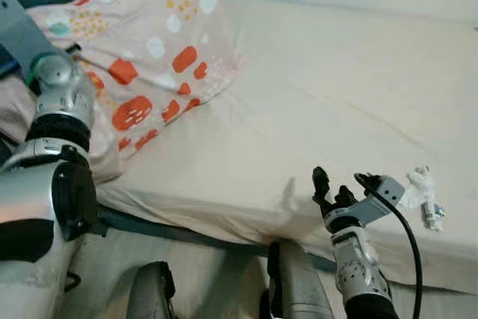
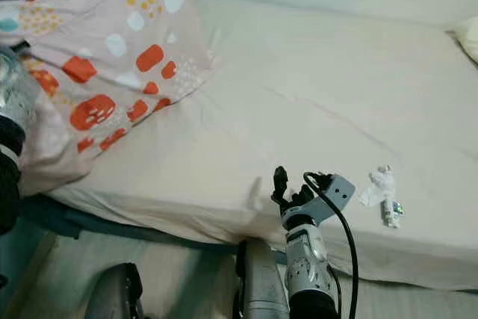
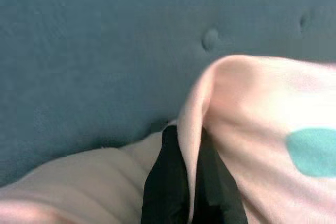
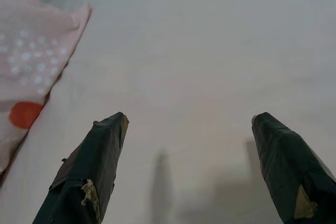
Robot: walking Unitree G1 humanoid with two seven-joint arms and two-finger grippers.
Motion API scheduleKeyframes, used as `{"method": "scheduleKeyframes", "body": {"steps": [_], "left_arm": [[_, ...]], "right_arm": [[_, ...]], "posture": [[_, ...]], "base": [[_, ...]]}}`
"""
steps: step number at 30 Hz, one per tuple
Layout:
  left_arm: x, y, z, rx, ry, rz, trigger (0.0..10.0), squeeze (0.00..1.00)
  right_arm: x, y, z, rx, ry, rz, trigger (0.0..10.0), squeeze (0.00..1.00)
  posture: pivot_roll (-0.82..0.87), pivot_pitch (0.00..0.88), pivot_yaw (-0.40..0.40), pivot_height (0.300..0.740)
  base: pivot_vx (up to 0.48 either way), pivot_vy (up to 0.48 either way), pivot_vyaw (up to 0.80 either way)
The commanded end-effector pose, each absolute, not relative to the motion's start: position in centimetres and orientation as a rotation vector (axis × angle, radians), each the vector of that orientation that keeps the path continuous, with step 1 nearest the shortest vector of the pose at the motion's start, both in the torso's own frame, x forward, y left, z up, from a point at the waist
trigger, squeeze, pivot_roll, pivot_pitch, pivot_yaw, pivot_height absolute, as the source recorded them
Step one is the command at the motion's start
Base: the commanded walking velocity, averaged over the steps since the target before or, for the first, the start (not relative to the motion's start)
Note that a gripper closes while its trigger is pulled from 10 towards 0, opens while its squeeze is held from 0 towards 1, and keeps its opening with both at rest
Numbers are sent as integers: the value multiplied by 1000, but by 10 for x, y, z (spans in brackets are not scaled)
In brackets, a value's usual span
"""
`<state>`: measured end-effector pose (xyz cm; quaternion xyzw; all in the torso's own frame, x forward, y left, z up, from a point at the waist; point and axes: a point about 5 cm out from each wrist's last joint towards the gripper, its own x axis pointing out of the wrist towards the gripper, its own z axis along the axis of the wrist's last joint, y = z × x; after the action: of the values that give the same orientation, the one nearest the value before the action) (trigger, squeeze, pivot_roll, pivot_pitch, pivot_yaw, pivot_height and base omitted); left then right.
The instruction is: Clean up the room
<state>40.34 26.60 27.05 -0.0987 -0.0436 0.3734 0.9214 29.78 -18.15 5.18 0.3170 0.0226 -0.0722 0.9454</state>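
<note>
While the right gripper (image 4: pixel 191 169) hangs just over the near edge of the cream bed sheet (image 1: pixel 328 87), its two black fingers (image 4: pixel 92 169) are spread wide and hold nothing. A small crumpled white scrap of trash (image 1: pixel 423 193) lies on the sheet just beside it (on the robot's right). Farther back, the left gripper (image 3: pixel 191 182) pinches the edge of the pink pillow with orange and teal spots (image 1: pixel 153 50), near the dark teal padded headboard (image 3: pixel 94 51).
</note>
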Motion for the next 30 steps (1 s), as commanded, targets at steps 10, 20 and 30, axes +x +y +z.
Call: {"method": "scheduleKeyframes", "body": {"steps": [10, 20, 30], "left_arm": [[406, 245, 313, -260, -384, 610, 10000, 1000], [394, 230, 382, 322, -659, 698, 10000, 0], [401, 209, 378, 213, -677, 401, 10000, 0]], "right_arm": [[293, -183, 45, 650, 73, -163, 10000, 0], [295, -177, 45, 652, 81, -140, 10000, 0], [293, -176, 44, 656, 79, -145, 10000, 0]], "posture": [[-49, 93, 19, 585], [-31, 83, 14, 585], [-36, 81, 23, 585]], "base": [[0, 0, 0], [0, 0, 0], [0, 0, 0]]}}
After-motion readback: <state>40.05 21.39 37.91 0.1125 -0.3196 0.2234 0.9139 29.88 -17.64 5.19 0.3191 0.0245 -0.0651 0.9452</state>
